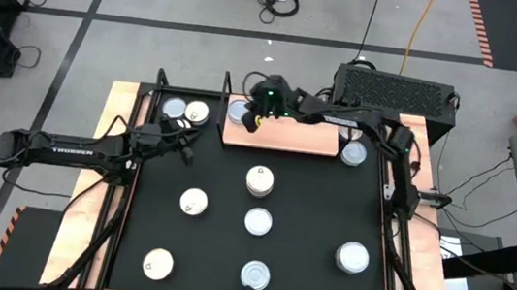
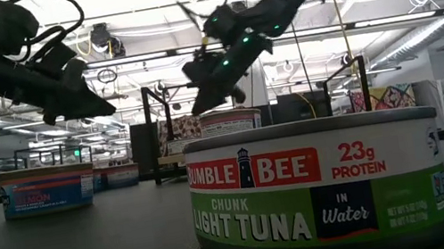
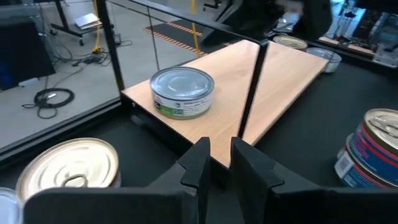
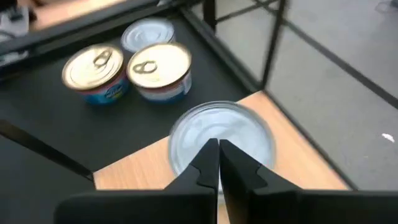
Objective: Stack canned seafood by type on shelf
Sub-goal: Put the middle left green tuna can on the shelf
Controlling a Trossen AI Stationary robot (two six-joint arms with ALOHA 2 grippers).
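Right gripper (image 4: 218, 163), fingers pressed together and empty, hung just above the tin (image 4: 245, 127) on the shelf (image 4: 311, 174); descending could knock the tin off.

About a dozen tins (image 1: 258, 180), one shelf (image 1: 284, 138), two arms (image 1: 63, 149).

Foreground tuna tin (image 2: 318, 188) partly cropped

The large black tabletop (image 1: 309, 219) carries scattered short round metal tins (image 1: 193, 201); the flat light-brown wooden shelf board (image 1: 289, 137) (black-posted) bears one silver-topped tin (image 3: 183, 91).
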